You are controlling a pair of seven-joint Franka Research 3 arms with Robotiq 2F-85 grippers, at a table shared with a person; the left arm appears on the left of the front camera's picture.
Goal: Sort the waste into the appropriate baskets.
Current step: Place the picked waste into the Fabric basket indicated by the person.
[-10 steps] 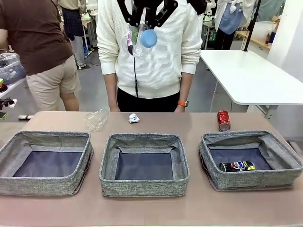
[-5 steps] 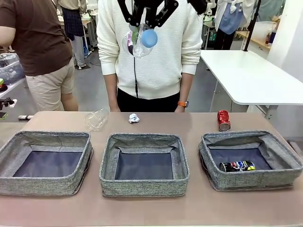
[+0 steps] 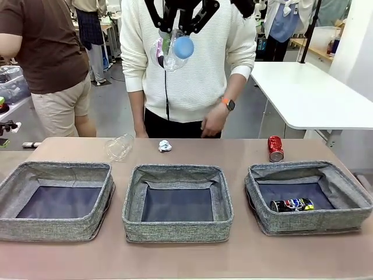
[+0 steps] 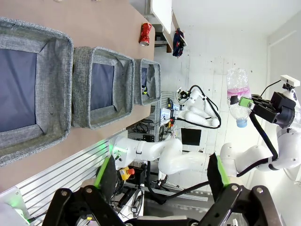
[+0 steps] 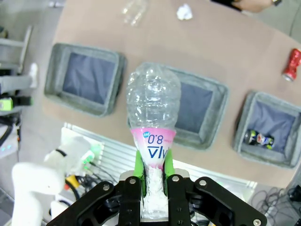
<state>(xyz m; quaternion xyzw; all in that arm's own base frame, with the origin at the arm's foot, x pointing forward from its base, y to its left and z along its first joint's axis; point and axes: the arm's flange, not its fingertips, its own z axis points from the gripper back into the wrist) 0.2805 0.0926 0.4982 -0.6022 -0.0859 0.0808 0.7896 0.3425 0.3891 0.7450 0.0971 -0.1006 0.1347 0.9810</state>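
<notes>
While the right gripper (image 5: 153,165) is pinching the pink-labelled bottle (image 5: 153,101) high above the baskets (image 5: 220,108), left gripper (image 4: 160,165) spread, dropping from here is probably risking a bounce out.

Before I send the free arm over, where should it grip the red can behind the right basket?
Come down from above and close across the middle of the red can. It seems to lie on its side, silver end toward the right basket, so its round flanks face left and right; the basket wall blocks a low near-side approach.
</notes>
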